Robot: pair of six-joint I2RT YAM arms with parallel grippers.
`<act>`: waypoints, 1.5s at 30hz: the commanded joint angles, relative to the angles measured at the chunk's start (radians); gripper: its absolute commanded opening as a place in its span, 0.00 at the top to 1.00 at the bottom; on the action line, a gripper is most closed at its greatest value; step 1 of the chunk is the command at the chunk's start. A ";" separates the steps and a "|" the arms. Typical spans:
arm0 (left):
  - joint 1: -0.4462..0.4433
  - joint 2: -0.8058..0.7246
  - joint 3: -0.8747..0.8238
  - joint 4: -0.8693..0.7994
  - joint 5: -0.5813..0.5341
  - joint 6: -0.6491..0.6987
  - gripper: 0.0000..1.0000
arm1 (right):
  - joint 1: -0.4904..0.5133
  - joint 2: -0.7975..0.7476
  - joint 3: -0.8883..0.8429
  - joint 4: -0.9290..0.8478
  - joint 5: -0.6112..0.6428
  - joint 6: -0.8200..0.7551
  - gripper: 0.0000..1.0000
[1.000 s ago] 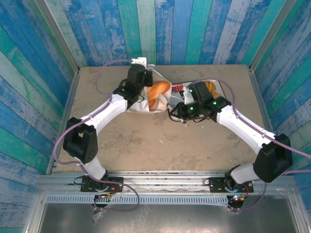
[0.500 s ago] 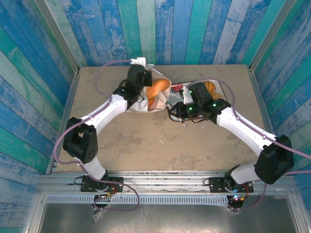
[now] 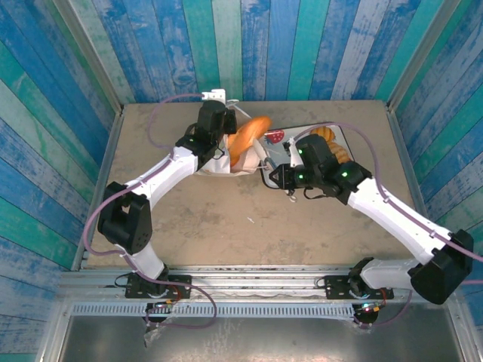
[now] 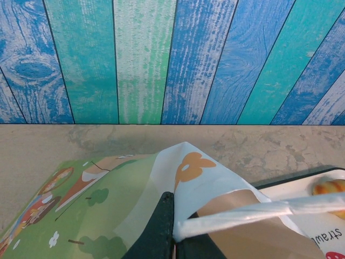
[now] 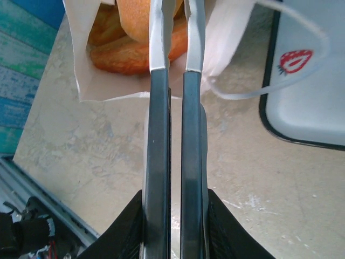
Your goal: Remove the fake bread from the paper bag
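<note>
Overhead, both arms meet at the far middle of the table (image 3: 226, 226).

Left pincer (image 4: 171, 218): jaws together, clamped on the upper edge of the bag (image 4: 205, 181), with a white handle (image 4: 259, 211) running off to its right. The bag sits below and ahead of this pincer, its mouth turned toward the right pincer (image 5: 173, 216).

Right pincer: jaws pressed on the grey arms of the tongs (image 5: 156, 135), which are nearly closed and extend straight ahead of it. Their white tips are at the bag's mouth, against the bread (image 5: 126, 56), orange pieces piled just inside. The tips pinch a piece. One long piece (image 3: 252, 131) juts from the mouth, ahead of the right pincer.

The tray (image 5: 302, 113), strawberry-printed, lies to the right of the tongs, just beside the bag. More buns (image 3: 326, 133) rest on it, to the right of that pincer.
</note>
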 commanded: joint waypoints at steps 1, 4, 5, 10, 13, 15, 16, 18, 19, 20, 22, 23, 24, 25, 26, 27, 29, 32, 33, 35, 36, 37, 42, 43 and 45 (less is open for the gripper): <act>0.003 0.007 -0.012 0.038 -0.025 -0.008 0.98 | -0.009 -0.050 0.014 0.021 0.070 -0.002 0.99; 0.003 0.006 -0.015 0.038 -0.024 -0.006 0.98 | -0.023 -0.062 0.017 0.039 0.043 0.005 0.99; 0.004 0.007 -0.015 0.038 -0.022 -0.007 0.98 | -0.026 -0.064 0.018 0.045 0.031 0.006 0.99; 0.003 0.011 -0.015 0.044 -0.017 -0.008 0.98 | -0.049 -0.073 0.012 0.048 0.005 0.027 0.99; 0.004 0.012 -0.017 0.041 -0.022 -0.007 0.98 | -0.071 -0.091 -0.002 0.053 -0.022 0.048 0.99; 0.002 0.015 -0.017 0.041 -0.027 -0.007 0.98 | -0.104 -0.103 -0.010 0.056 -0.037 0.063 0.99; 0.003 0.017 -0.015 0.040 -0.027 -0.006 0.98 | -0.117 -0.112 -0.015 0.057 -0.049 0.071 0.99; 0.003 0.023 -0.012 0.041 -0.025 -0.007 0.98 | -0.139 -0.127 -0.023 0.065 -0.076 0.082 0.99; 0.003 0.028 -0.011 0.041 -0.022 -0.008 0.98 | -0.148 -0.135 -0.027 0.069 -0.081 0.089 0.99; 0.004 0.031 -0.010 0.042 -0.020 -0.008 0.99 | -0.155 -0.141 -0.029 0.071 -0.090 0.093 0.99; 0.003 0.037 -0.010 0.046 -0.015 -0.011 0.99 | -0.174 -0.153 -0.031 0.076 -0.113 0.101 0.99; 0.004 0.040 -0.011 0.047 -0.015 -0.012 0.99 | -0.183 -0.159 -0.034 0.077 -0.124 0.106 1.00; 0.003 0.042 -0.012 0.049 -0.013 -0.013 0.99 | -0.193 -0.167 -0.036 0.081 -0.135 0.113 1.00; 0.003 0.045 -0.012 0.050 -0.012 -0.013 0.99 | -0.206 -0.176 -0.040 0.082 -0.145 0.118 1.00; 0.004 0.047 -0.014 0.051 -0.011 -0.012 0.99 | -0.218 -0.183 -0.043 0.084 -0.152 0.121 0.99; 0.003 0.049 -0.014 0.053 -0.011 -0.011 0.99 | -0.233 -0.192 -0.047 0.087 -0.159 0.124 0.99; 0.002 0.052 -0.017 0.055 -0.010 -0.009 0.99 | -0.260 -0.208 -0.056 0.089 -0.166 0.133 1.00; 0.003 0.058 -0.019 0.051 -0.008 -0.006 0.99 | -0.311 -0.232 -0.074 0.101 -0.189 0.148 0.99; 0.003 0.059 -0.021 0.052 -0.009 -0.005 0.99 | -0.330 -0.239 -0.079 0.104 -0.197 0.152 0.99; 0.003 0.059 -0.025 0.053 -0.008 -0.002 0.99 | -0.368 -0.252 -0.087 0.113 -0.216 0.162 0.99; 0.004 0.059 -0.026 0.053 -0.008 -0.001 0.99 | -0.389 -0.257 -0.092 0.118 -0.228 0.165 0.99; 0.003 0.058 -0.028 0.055 -0.008 -0.003 0.99 | -0.409 -0.260 -0.094 0.118 -0.240 0.168 0.99; 0.003 0.053 -0.027 0.059 -0.002 0.002 0.99 | -0.526 -0.251 -0.101 0.103 -0.307 0.148 1.00; 0.003 0.052 -0.029 0.061 -0.003 0.005 0.99 | -0.551 -0.246 -0.106 0.096 -0.323 0.145 0.99; 0.003 0.047 -0.032 0.059 -0.004 0.010 0.99 | -0.586 -0.237 -0.123 0.097 -0.348 0.138 0.99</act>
